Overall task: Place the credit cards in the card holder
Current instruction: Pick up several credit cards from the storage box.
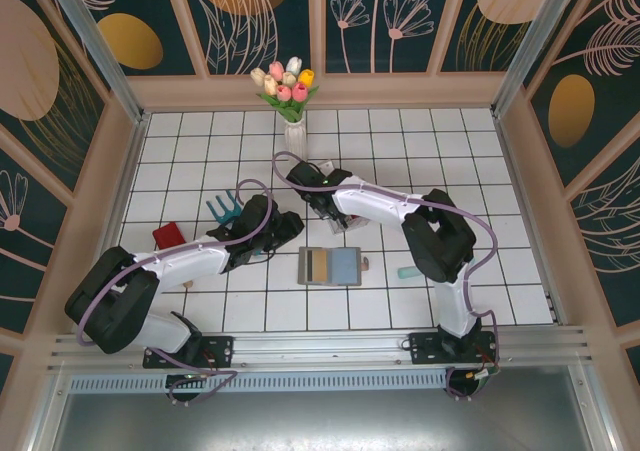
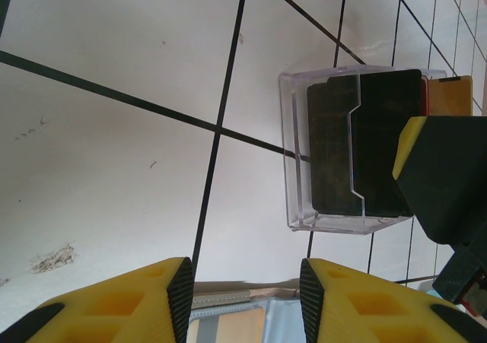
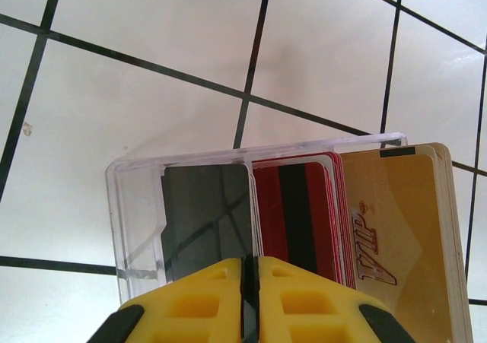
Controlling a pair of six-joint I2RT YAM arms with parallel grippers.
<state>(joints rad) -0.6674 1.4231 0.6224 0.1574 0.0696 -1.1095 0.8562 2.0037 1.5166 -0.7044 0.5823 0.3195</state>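
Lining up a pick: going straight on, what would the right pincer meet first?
The clear rack, about at the divide between the black card and the red cards. The shut right pincer looks almost on it, though depth is hard to judge.

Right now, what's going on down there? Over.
Left fingers open, facing rack. Right fingers shut at cards in rack; grip unclear. Wallet lies open. Nothing between rack and wallet.
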